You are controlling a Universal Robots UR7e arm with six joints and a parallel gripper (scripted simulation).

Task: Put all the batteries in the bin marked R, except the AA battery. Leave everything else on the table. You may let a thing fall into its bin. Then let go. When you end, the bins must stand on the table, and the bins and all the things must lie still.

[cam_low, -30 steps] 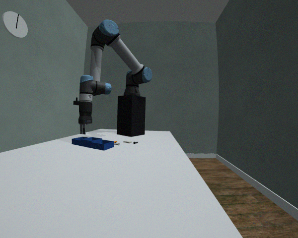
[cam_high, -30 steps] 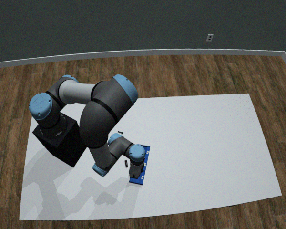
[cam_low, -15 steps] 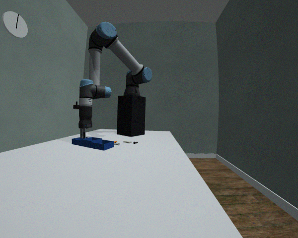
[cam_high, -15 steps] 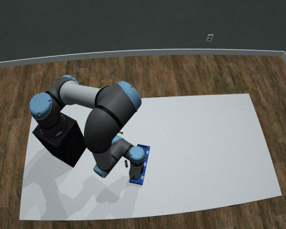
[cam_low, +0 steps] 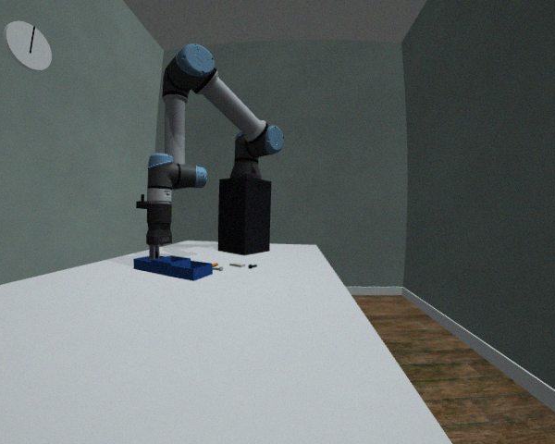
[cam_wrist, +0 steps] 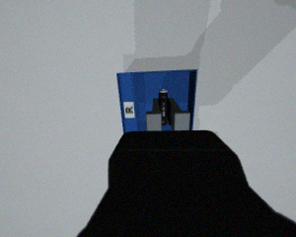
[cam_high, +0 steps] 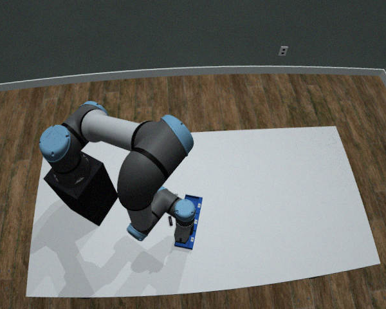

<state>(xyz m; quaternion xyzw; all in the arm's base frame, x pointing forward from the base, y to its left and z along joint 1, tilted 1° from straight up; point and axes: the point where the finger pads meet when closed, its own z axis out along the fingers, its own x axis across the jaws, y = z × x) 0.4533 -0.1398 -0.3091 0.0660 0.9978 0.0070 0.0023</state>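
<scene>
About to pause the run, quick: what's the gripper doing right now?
Gripper: closed on a small dark battery, low over the blue bin compartment marked R.

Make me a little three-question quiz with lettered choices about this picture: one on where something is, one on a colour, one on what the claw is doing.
1. Where is the gripper?
A. Over the bin marked R
B. Beside the black pedestal
C. Off the table's edge

2. What colour is the bin row?
A. Red
B. Blue
C. Green

3. What is the gripper doing?
A. Open, holding nothing
B. Shut on nothing
C. Shut on a dark battery

Answers:
1. A, the wrist view shows the fingers above the compartment bearing the R label.
2. B, its walls show blue in every view.
3. C, the battery sticks out from between the fingers.
</scene>
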